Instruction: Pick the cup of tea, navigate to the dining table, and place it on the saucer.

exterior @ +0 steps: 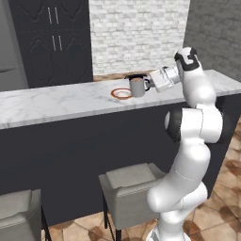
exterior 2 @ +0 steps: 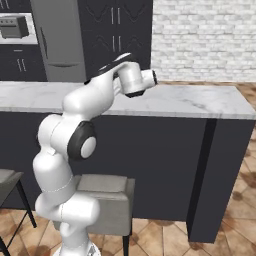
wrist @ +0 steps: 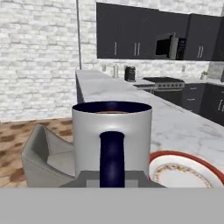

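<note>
No legible writing, brand or label on any item; appliance fronts too small to read.

Cup of tea (exterior: 137, 86): small grey cylinder, dark handle, dark inner rim w/ brown liquid just visible at the top. In the left base view it sits upper centre of frame, at the right edge of the saucer (exterior: 122, 93); whether it rests on the saucer, touches the worktop or is held just clear cannot be told. Hand view puts the cup centre-low, handle facing the camera, upright.

Saucer: flat, round, orange-brown rim, white centre. Lower right of hand view, just beside the cup, its left part hidden behind the cup wall.

Pincer (exterior: 149, 83): at the handle side of the cup in the left base view; fingers appear to pinch the handle, contact itself not clearly resolved.

Worktop (exterior: 56, 101): white marble, grey veins, on a dark base; runs across mid-frame.

View differences: left base view shows cup, saucer and two grey stools (exterior: 128, 188) lower frame. Right base view has the arm blocking the cup area; shows a grey fridge (exterior 2: 59, 40) upper left. Hand view adds a microwave (wrist: 168, 47) upper right among dark cabinets, and a grey seat lower left.
</note>
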### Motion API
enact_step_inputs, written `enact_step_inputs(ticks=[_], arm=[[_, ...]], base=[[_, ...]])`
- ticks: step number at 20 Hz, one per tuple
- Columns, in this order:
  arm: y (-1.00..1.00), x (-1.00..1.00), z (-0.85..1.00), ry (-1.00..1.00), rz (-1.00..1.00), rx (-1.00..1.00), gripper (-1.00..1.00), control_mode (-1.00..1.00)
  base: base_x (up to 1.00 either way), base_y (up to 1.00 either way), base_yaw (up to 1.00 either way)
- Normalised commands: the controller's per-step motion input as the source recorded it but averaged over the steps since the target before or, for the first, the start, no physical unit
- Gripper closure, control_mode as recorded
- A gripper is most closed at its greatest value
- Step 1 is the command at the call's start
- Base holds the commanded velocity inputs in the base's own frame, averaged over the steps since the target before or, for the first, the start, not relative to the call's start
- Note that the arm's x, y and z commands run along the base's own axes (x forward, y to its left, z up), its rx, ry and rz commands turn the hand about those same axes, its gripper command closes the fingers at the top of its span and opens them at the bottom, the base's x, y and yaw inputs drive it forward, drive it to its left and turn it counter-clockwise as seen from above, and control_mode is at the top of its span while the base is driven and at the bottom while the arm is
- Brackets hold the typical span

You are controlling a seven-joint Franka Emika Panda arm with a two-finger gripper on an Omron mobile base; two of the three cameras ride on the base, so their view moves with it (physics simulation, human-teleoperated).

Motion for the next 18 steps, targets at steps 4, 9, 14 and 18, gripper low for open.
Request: enact_step_inputs(ticks=[4, 9, 14, 18], arm=[[0.16, 0.0, 0.15, -0.18, 0.0, 0.0, 1.0, -1.0], [0.13, 0.11, 0.11, 0.02, 0.0, 0.0, 1.0, -1.0], [0.01, 0.33, 0.01, 0.16, 0.0, 0.0, 1.0, -1.0], [0.0, 0.33, 0.0, 0.22, 0.0, 0.0, 1.0, -1.0]], base=[[0.0, 0.0, 0.0], [0.0, 0.0, 0.0], [0.0, 0.0, 0.0], [0.0, 0.0, 0.0]])
